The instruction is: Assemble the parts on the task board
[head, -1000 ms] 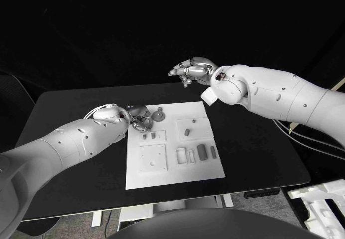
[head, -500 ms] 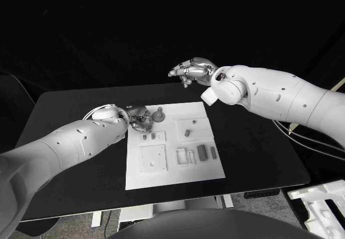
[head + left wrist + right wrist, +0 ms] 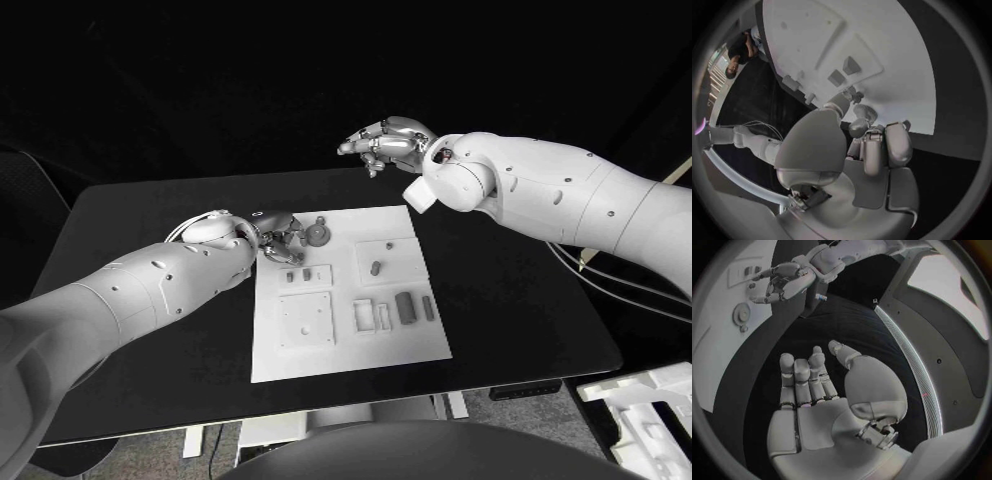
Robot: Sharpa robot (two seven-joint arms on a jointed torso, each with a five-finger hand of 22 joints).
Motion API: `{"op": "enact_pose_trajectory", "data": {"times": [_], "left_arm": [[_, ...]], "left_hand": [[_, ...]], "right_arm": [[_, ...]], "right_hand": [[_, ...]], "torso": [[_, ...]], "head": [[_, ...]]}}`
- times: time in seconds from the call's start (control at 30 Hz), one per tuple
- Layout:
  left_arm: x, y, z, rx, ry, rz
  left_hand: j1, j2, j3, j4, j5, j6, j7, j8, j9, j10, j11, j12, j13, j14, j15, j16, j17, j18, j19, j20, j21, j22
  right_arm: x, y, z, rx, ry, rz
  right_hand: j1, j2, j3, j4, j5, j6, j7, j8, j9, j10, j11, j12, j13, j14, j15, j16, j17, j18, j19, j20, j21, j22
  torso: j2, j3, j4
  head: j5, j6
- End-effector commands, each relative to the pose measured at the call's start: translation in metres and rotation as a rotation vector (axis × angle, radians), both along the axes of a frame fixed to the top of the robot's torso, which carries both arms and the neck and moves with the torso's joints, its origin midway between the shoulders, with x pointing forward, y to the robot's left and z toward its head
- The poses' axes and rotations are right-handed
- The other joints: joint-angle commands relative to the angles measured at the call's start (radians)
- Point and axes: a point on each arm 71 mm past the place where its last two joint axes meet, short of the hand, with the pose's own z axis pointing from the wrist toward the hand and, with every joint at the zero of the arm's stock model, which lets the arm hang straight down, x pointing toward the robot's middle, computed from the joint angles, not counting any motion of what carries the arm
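The white task board (image 3: 346,345) lies mid-table with several grey parts on it. A round toothed grey part (image 3: 317,235) sits near its far left corner. My left hand (image 3: 268,240) hangs over that corner, fingers bent like a claw just beside the toothed part (image 3: 862,111), and I see a small grey part between them. From the right wrist view the left hand (image 3: 779,284) hovers above the board (image 3: 720,345) with the toothed part (image 3: 741,314) just past its fingertips. My right hand (image 3: 384,140) is raised high behind the table's far edge, and its fingers (image 3: 801,380) hold nothing.
On the board are a small slotted block (image 3: 306,273), a square plate (image 3: 389,258) with a dark oblong piece, a larger square plate (image 3: 307,320), a white frame (image 3: 372,313) and two dark bars (image 3: 408,307). Black table (image 3: 519,300) surrounds the board.
My left hand's fingers have opened slightly. The right arm has stayed where it was.
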Motion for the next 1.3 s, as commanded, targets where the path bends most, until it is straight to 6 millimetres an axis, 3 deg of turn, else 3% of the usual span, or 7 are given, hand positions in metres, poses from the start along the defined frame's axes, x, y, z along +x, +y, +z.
{"op": "enact_pose_trajectory", "data": {"times": [0.03, 0.57, 0.83, 0.9, 1.0, 1.17, 1.3], "left_arm": [[-0.001, -0.001, 0.002, -0.036, 0.002, -0.002], [-0.007, 0.009, 0.012, -0.213, 0.108, 0.053], [-0.006, 0.018, 0.03, -0.303, 0.109, 0.086], [-0.005, 0.023, 0.034, -0.334, 0.115, 0.102], [-0.007, 0.03, 0.037, -0.388, 0.131, 0.126], [-0.013, 0.047, 0.046, -0.486, 0.16, 0.17], [-0.017, 0.066, 0.05, -0.594, 0.195, 0.239]], "left_hand": [[0.002, -0.003, -0.005, 0.0, -0.001, -0.009, -0.002, -0.004, -0.001, 0.007, 0.0, -0.003, 0.001, 0.243, -0.001, 0.147, 0.317, 0.074, 0.0, -0.004, 0.133, 0.001], [-0.005, -0.002, -0.012, 0.006, -0.002, 0.005, 0.009, 0.012, 0.003, 0.002, 0.0, -0.006, 0.0, 0.236, -0.001, 0.143, 0.308, 0.074, -0.001, -0.004, 0.132, 0.002], [-0.01, 0.015, -0.02, 0.016, 0.0, 0.143, 0.068, 0.081, 0.035, -0.111, 0.03, -0.07, -0.025, 0.023, 0.006, 0.009, 0.07, 0.074, -0.085, 0.007, 0.076, -0.027], [-0.013, 0.019, -0.01, 0.021, 0.001, 0.18, 0.076, 0.094, 0.044, -0.146, 0.045, -0.125, -0.056, -0.112, 0.011, -0.095, -0.075, 0.074, -0.128, 0.015, 0.041, -0.051], [-0.017, 0.021, 0.0, 0.023, 0.001, 0.195, 0.078, 0.095, 0.048, -0.157, 0.054, -0.171, -0.086, -0.172, 0.017, -0.167, -0.13, 0.067, -0.168, 0.026, 0.003, -0.079], [-0.042, 0.019, 0.038, 0.023, 0.001, 0.203, 0.08, 0.083, 0.057, -0.188, 0.101, -0.414, -0.243, -0.278, 0.064, -0.4, -0.241, 0.012, -0.296, 0.058, -0.166, -0.203], [-0.058, 0.018, 0.053, 0.017, 0.0, 0.206, 0.081, 0.075, 0.063, -0.18, 0.117, -0.537, -0.327, -0.325, 0.111, -0.566, -0.317, -0.024, -0.364, 0.077, -0.282, -0.293]], "right_arm": [[-0.001, 0.0, 0.001, 0.001, -0.007, 0.014], [0.0, -0.008, -0.004, -0.005, -0.001, -0.006], [0.01, -0.034, -0.013, -0.089, -0.044, -0.08], [0.012, -0.044, -0.018, -0.127, -0.059, -0.101], [0.014, -0.057, -0.025, -0.19, -0.084, -0.129], [0.013, -0.072, -0.04, -0.241, -0.099, -0.173], [0.01, -0.079, -0.055, -0.308, -0.124, -0.181]], "right_hand": [[-0.013, 0.001, 0.006, -0.001, -0.003, -0.003, 0.005, 0.005, 0.0, -0.005, -0.002, 0.006, 0.002, 0.001, -0.006, 0.005, 0.001, 0.005, -0.003, -0.002, 0.11, 0.001], [-0.013, 0.001, 0.007, -0.001, -0.003, -0.004, 0.005, 0.005, 0.0, -0.005, -0.002, 0.006, 0.002, 0.001, -0.006, 0.005, 0.001, 0.005, -0.003, -0.002, 0.11, 0.001], [-0.013, 0.002, 0.007, -0.001, -0.003, -0.004, 0.005, 0.005, 0.0, -0.005, -0.002, 0.006, 0.002, 0.001, -0.006, 0.005, 0.001, 0.005, -0.003, -0.002, 0.11, 0.001], [-0.013, 0.002, 0.007, -0.001, -0.003, -0.003, 0.005, 0.005, 0.0, -0.005, -0.002, 0.007, 0.002, 0.001, -0.006, 0.005, 0.001, 0.005, -0.003, -0.002, 0.11, 0.001], [-0.011, 0.0, 0.008, -0.003, -0.003, -0.003, 0.005, 0.006, 0.0, -0.005, -0.002, 0.007, 0.002, 0.001, -0.006, 0.005, 0.001, 0.005, -0.004, -0.003, 0.11, 0.001], [-0.002, -0.01, 0.01, -0.014, -0.003, -0.001, 0.005, 0.007, 0.001, -0.003, -0.003, 0.008, 0.002, 0.002, -0.007, 0.006, 0.002, 0.007, -0.004, -0.004, 0.111, 0.002], [0.012, -0.027, 0.012, -0.026, -0.003, 0.002, 0.004, 0.01, 0.002, 0.0, -0.005, 0.011, 0.003, 0.004, -0.008, 0.008, 0.002, 0.009, -0.003, -0.005, 0.113, 0.003]], "torso": [[0.0, -0.0002, 0.001], [-0.003, -0.001, 0.0026], [-0.015, -0.0015, 0.0087], [-0.022, -0.0027, 0.012], [-0.033, -0.0034, 0.0178], [-0.052, -0.0032, 0.0259], [-0.076, -0.0069, 0.035]], "head": [[0.0, 0.001], [0.004, 0.006], [0.003, 0.018], [0.003, 0.02], [0.003, 0.022], [0.0, 0.03], [-0.007, 0.036]]}}
